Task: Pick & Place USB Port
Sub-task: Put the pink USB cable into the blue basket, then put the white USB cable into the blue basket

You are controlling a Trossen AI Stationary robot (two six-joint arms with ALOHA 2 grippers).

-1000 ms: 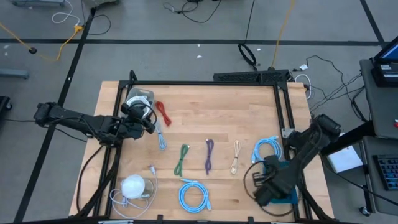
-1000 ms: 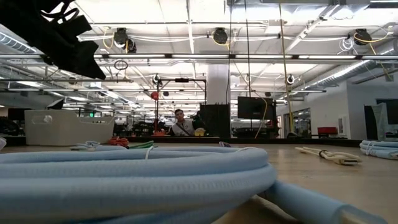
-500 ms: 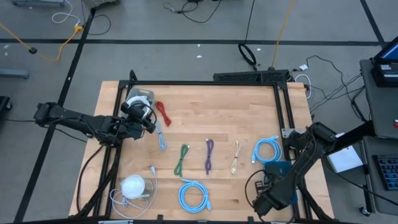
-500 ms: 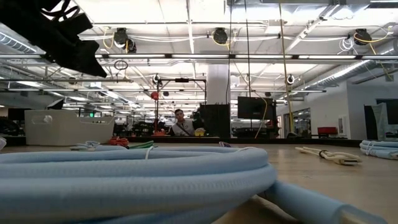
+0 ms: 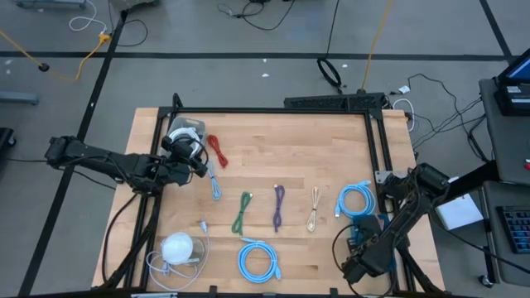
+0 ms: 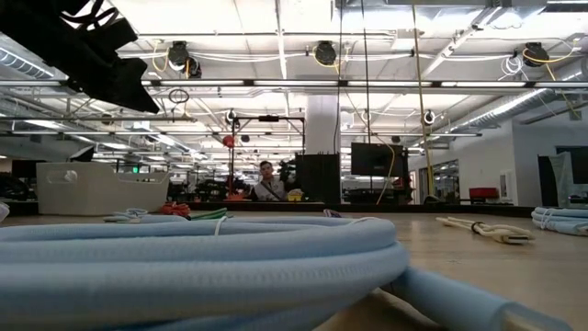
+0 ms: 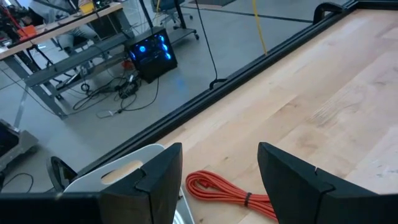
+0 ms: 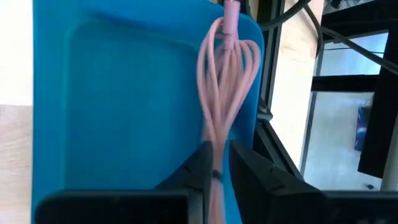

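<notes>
The right hand [image 8: 216,171] hangs over the blue tray [image 8: 118,93] at the worktop's [image 5: 273,165] near right corner, its two fingers nearly closed and pinching a bundled pink cable [image 8: 225,87]. The cable runs out forward from between the fingertips, its loops fanning over the tray's far wall and its plug end reaching past the tray's rim toward the black frame rail just beyond. In the high view the right hand [image 5: 358,265] sits at the worktop's edge, with only a sliver of the blue tray [image 5: 370,223] showing just behind the arm; the pink cable cannot be made out there. Farther along the worktop from this hand lie a coiled light blue cable [image 5: 355,199], a cream cable [image 5: 314,209], a purple cable [image 5: 278,207], a green cable [image 5: 242,212] and a second light blue coil [image 5: 257,259]. The left hand [image 7: 214,180] waits well apart across the worktop, fingers spread wide and holding nothing, with a red cable [image 7: 227,193] lying on the wood just ahead of its fingertips and a white object [image 7: 115,174] beside one finger.
</notes>
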